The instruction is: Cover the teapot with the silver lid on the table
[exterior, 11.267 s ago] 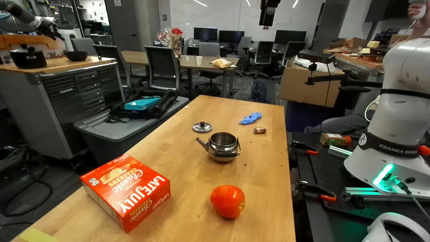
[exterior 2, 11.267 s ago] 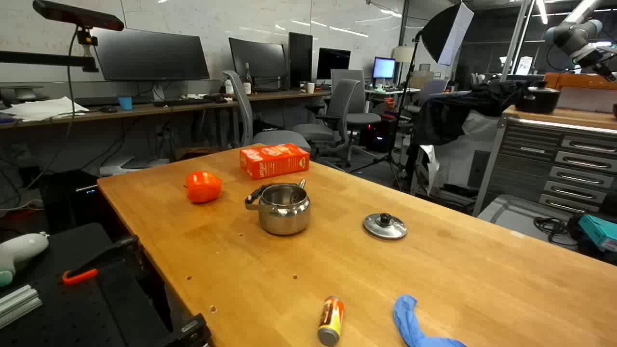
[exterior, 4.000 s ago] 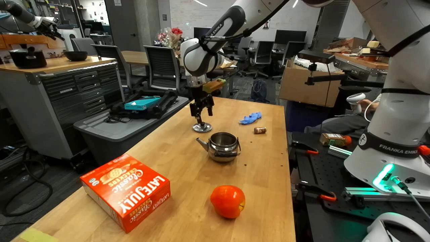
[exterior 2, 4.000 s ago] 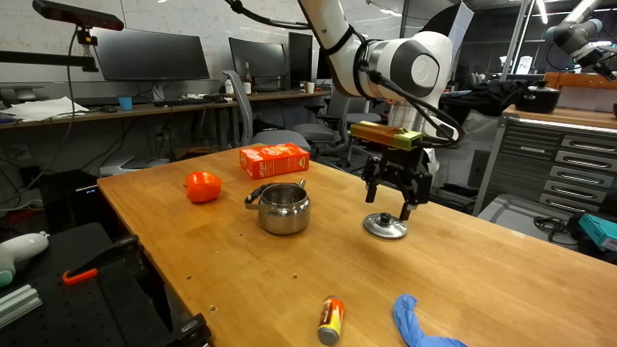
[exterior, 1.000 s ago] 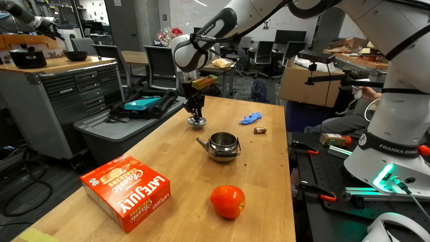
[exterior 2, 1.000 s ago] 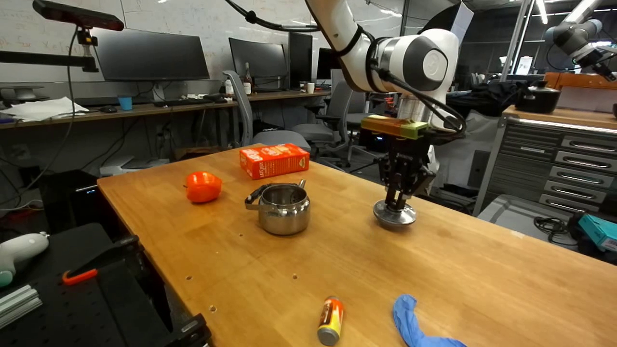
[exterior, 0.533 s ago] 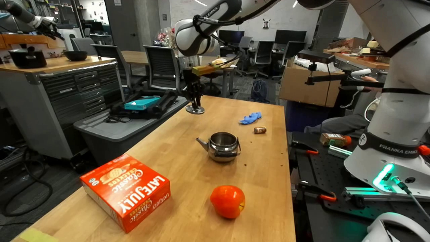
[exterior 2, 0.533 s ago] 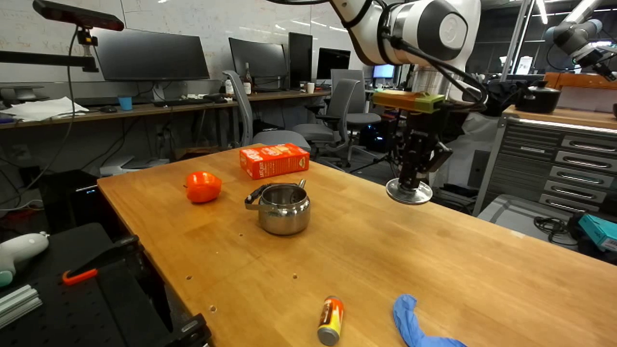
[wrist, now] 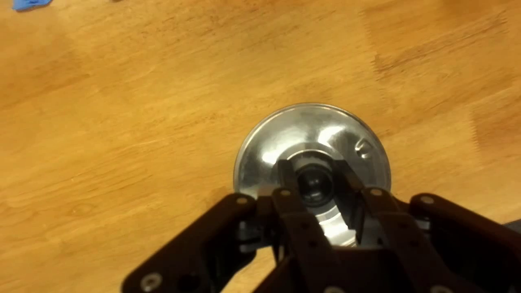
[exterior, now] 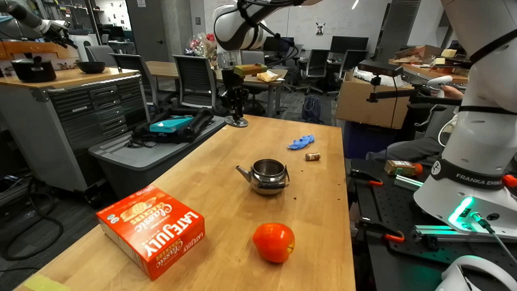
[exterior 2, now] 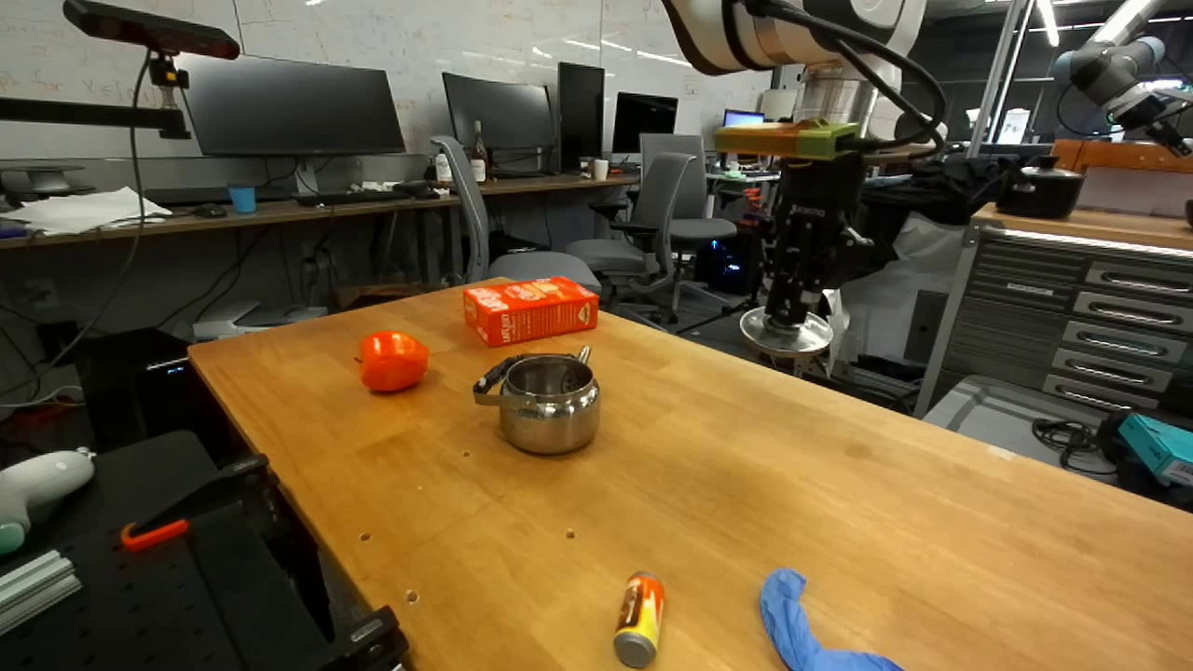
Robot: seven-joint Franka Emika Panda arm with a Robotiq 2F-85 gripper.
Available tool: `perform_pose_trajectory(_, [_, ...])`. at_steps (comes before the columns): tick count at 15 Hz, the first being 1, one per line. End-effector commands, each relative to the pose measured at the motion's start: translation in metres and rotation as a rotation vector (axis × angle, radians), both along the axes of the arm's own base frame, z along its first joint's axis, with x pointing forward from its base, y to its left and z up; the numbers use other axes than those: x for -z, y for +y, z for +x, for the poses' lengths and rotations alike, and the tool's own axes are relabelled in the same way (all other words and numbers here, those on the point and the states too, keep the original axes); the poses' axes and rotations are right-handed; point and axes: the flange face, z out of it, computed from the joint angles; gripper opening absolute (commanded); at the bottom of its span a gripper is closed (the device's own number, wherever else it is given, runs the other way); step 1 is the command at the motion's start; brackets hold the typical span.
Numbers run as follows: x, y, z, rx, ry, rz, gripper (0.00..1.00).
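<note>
Black gripper (wrist: 312,165) pinches a round, shiny silver metal lid (exterior 2: 788,343) by its knob (wrist: 316,186), above the tan wooden tabletop (exterior 2: 708,503); squat silver metal teapot (exterior: 268,181) stands apart (red cardboard box (exterior: 151,226) reads "LATE JULY").

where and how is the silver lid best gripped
Most likely by the dark knob of the silver lid, from above, as the gripper holds it now. The knob stands up from the middle, giving the fingers two opposite sides to close on; the lid's wide, shallow shape looks harder to pinch.
</note>
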Motion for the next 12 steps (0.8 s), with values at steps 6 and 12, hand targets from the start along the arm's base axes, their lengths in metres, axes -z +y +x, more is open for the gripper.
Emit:
perform_pose_trajectory(6, [-0.03, 0.026, -0.035, -0.012, 0.032, 0.086, 0.07])
perform_pose_trajectory(12, [-0.024, 0.025, -0.03, -0.009, 0.034, 0.065, 0.07])
